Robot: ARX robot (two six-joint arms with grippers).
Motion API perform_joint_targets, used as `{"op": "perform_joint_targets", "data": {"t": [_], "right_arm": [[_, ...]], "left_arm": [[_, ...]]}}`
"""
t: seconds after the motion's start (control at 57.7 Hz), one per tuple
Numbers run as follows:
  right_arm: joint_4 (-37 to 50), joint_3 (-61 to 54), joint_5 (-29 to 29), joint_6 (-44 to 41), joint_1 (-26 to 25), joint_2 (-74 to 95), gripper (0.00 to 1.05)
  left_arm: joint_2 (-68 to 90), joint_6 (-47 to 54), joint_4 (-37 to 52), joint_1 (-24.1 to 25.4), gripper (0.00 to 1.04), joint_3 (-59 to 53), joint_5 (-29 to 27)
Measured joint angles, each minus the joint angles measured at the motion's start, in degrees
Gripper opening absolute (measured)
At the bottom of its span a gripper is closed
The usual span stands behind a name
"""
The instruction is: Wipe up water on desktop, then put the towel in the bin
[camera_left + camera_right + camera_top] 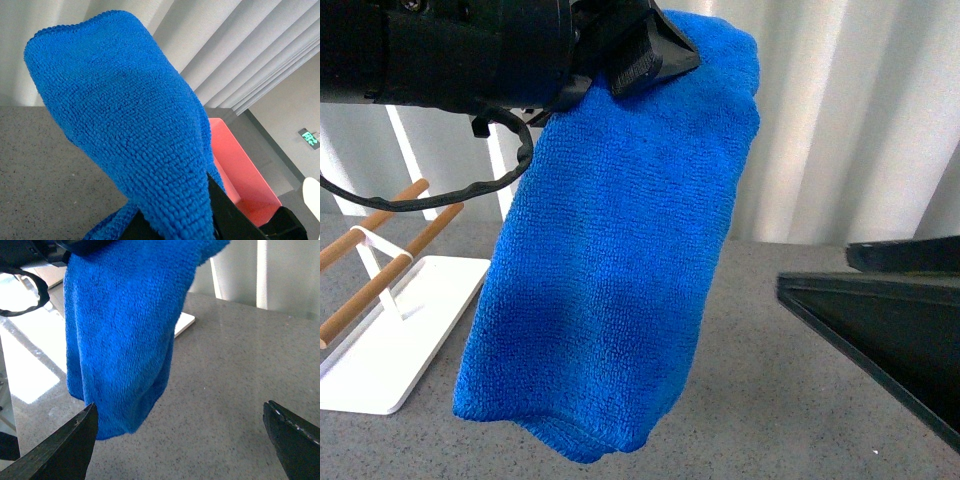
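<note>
**Towel in the air, right grip next**

Up close, the left gripper (645,58) is clamped on the top fold of 1 towel (610,280), which hangs clear above the desktop (770,400). The right gripper (179,410) is spread wide and holds nothing. I'd call this the carry step. Next, bring the right gripper to the towel and grip it. Farther off there is 1 white tray (410,320) and 1 pink bin (240,170).
</note>
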Motion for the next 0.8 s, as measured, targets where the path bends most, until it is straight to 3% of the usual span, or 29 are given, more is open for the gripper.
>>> {"op": "perform_joint_targets", "data": {"t": [0.243, 0.451, 0.711, 0.797], "right_arm": [[5.97, 6.97, 0.72, 1.57, 5.77, 10.21, 0.98], [8.02, 12.66, 4.02, 1.75, 9.31, 17.86, 0.98], [10.78, 17.51, 4.00, 2.89, 12.31, 23.61, 0.98], [11.78, 18.80, 4.17, 3.74, 12.70, 24.81, 0.90]], "left_arm": [[0.00, 0.00, 0.00, 0.00, 0.06, 0.00, 0.00], [0.00, 0.00, 0.00, 0.02, 0.06, 0.00, 0.00], [0.00, 0.00, 0.00, 0.02, 0.06, 0.00, 0.00], [0.00, 0.00, 0.00, 0.00, 0.06, 0.00, 0.00]]}}
